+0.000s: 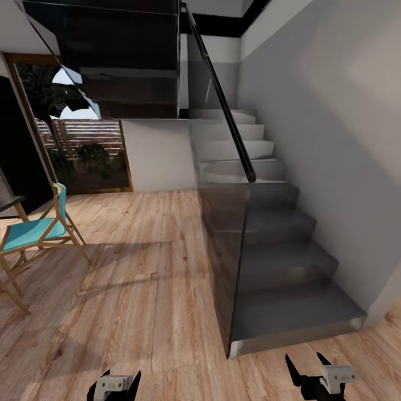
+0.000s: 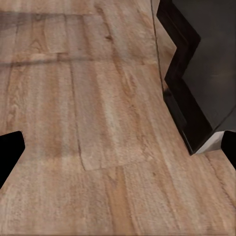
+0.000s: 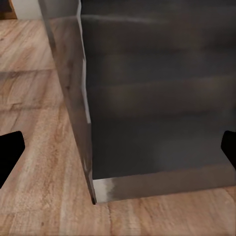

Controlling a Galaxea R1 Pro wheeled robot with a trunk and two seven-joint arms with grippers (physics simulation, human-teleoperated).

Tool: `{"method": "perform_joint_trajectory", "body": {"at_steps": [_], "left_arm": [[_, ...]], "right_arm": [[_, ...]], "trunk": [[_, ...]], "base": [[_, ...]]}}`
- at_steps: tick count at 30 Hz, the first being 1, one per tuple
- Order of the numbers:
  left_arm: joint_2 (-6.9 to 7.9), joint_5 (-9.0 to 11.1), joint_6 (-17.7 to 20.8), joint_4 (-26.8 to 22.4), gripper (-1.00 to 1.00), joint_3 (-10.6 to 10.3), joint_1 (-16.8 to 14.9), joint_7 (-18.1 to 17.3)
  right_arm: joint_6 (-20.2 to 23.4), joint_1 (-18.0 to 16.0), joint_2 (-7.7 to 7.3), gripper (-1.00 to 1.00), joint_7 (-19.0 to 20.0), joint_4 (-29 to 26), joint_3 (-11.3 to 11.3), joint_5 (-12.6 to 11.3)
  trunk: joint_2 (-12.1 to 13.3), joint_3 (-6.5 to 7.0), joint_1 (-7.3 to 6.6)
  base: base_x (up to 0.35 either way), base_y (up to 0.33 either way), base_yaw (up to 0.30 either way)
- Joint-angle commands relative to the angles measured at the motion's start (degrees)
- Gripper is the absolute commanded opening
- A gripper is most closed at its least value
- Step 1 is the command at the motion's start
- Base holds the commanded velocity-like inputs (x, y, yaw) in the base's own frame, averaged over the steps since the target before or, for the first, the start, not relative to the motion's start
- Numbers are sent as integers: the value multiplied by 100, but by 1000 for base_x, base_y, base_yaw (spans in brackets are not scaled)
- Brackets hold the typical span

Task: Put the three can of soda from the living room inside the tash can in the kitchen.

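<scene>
The soda cans and the trash can are out of view, and so is the kitchen. My left gripper point(image 1: 120, 381) hangs low over the light wood plank floor point(image 1: 139, 289), open, with nothing between its fingers. In the left wrist view its dark fingertips point(image 2: 11, 150) stand far apart over bare planks. My right gripper point(image 1: 307, 365) is also open and empty, just in front of the bottom stair step point(image 1: 295, 334). The right wrist view shows its fingertips point(image 3: 10, 150) wide apart, facing that step's grey front point(image 3: 162, 182).
A grey staircase point(image 1: 267, 234) rises ahead on the right, with a glass side panel point(image 1: 220, 262) and a black handrail point(image 1: 223, 106). A blue-seated wooden chair point(image 1: 39, 231) stands at the left. A wood-framed glass door point(image 1: 83, 145) is at the back left.
</scene>
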Motion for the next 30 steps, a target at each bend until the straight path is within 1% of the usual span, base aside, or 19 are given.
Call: {"method": "perform_joint_trajectory", "body": {"at_steps": [1,8,11,16,30], "left_arm": [[0,1,1,2,100,0,0,0],[0,-3,-3,7,100,0,0,0],[0,-8,-1,7,100,0,0,0],[0,-11,-3,12,100,0,0,0],[-1,-11,-5,11,100,0,0,0]], "right_arm": [[0,0,0,100,2,2,0,1],[0,0,2,100,0,8,5,5],[0,0,17,100,0,9,13,11],[-7,0,72,100,-1,9,62,32],[-9,0,88,100,-1,9,78,38]], "trunk": [[0,-4,0],[0,-14,0],[0,-13,0],[0,-1,0],[0,54,0]], "base": [[0,0,86],[0,0,48],[0,0,153],[0,0,214],[0,0,242]]}}
